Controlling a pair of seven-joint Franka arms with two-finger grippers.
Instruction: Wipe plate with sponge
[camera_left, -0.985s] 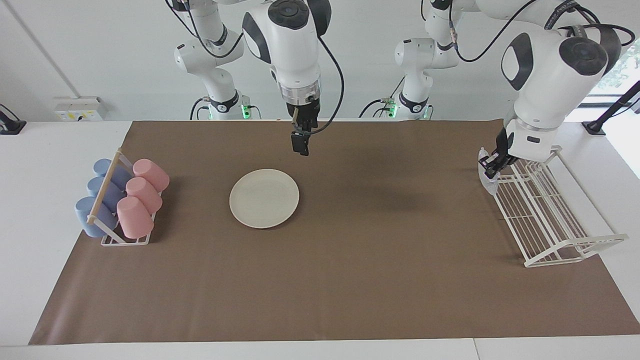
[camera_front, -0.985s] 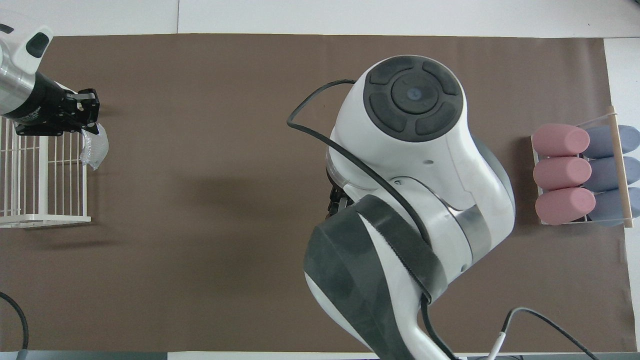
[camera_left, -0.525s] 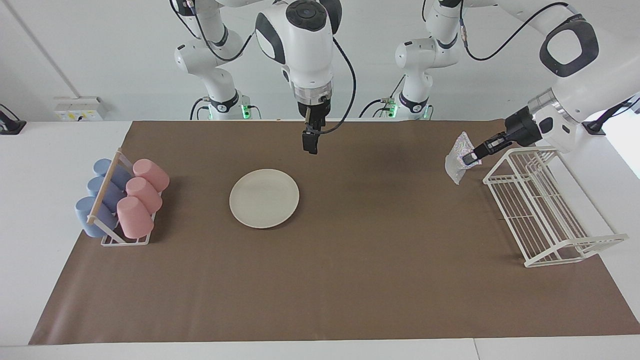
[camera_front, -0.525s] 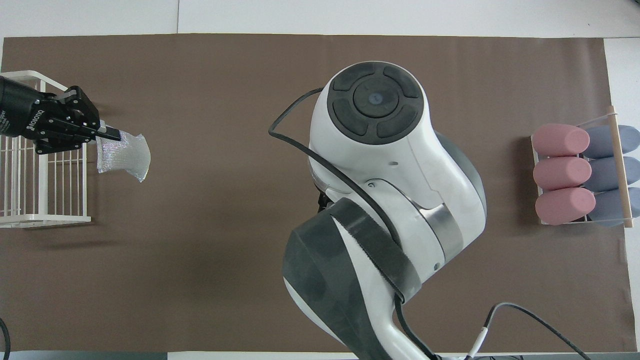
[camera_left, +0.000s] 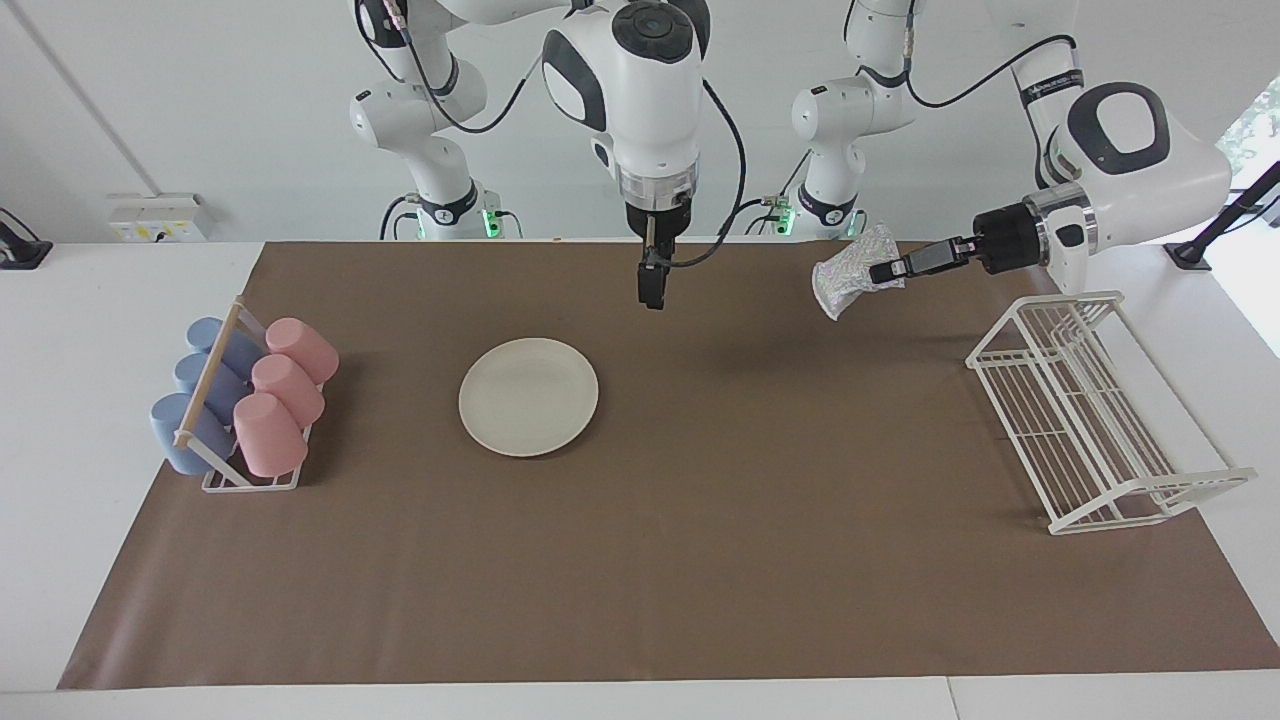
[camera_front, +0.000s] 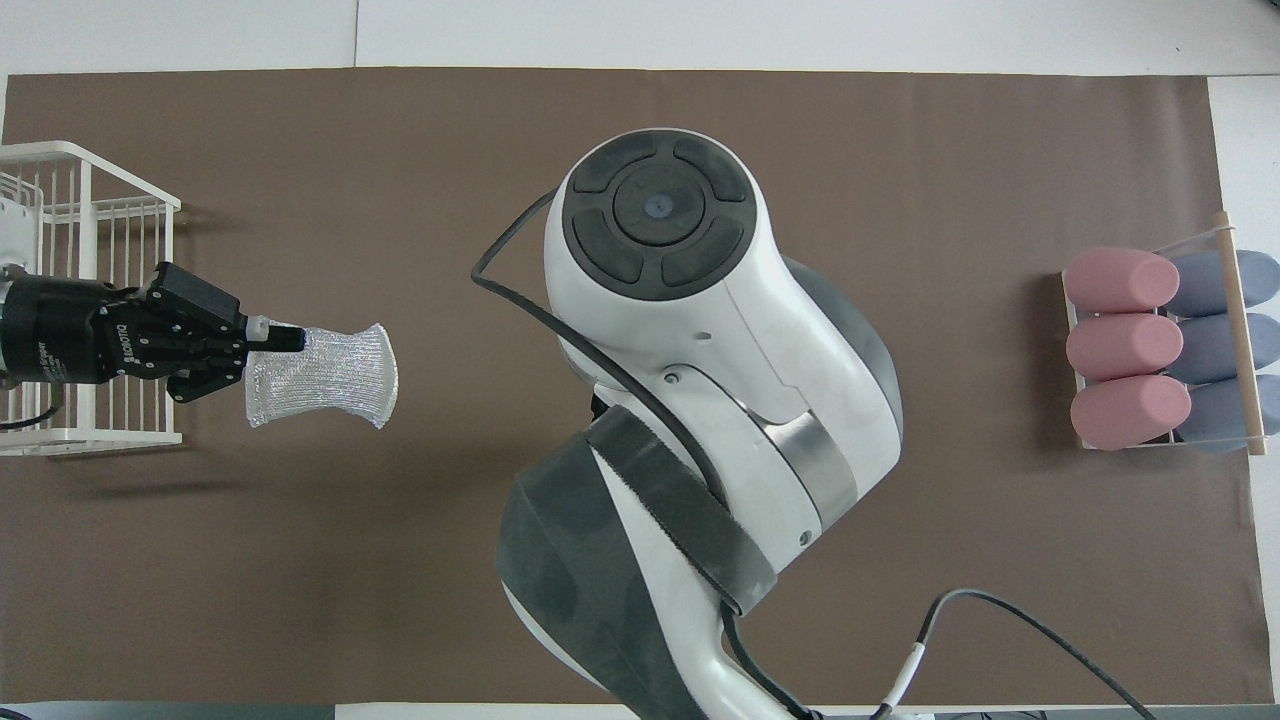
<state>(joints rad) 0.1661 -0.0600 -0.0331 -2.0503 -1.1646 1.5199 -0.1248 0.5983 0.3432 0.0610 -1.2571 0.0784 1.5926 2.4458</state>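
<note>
The cream-white plate (camera_left: 528, 397) lies flat on the brown mat, toward the right arm's end of the table. It is hidden under the right arm in the overhead view. My left gripper (camera_left: 885, 272) (camera_front: 275, 342) is shut on one edge of the silvery mesh sponge (camera_left: 850, 272) (camera_front: 320, 375). It holds the sponge up in the air over bare mat, beside the white wire rack and well apart from the plate. My right gripper (camera_left: 651, 298) hangs pointing down over the mat, above and apart from the plate's edge nearer the robots. It holds nothing that I can see.
A white wire rack (camera_left: 1090, 420) (camera_front: 85, 300) stands at the left arm's end of the table. A rack of pink and blue cups (camera_left: 240, 400) (camera_front: 1165, 350) stands at the right arm's end. The brown mat (camera_left: 760, 520) covers most of the table.
My left gripper has lifted the sponge away from the wire rack and carried it toward the table's middle. My right gripper has drifted slightly toward the left arm's end.
</note>
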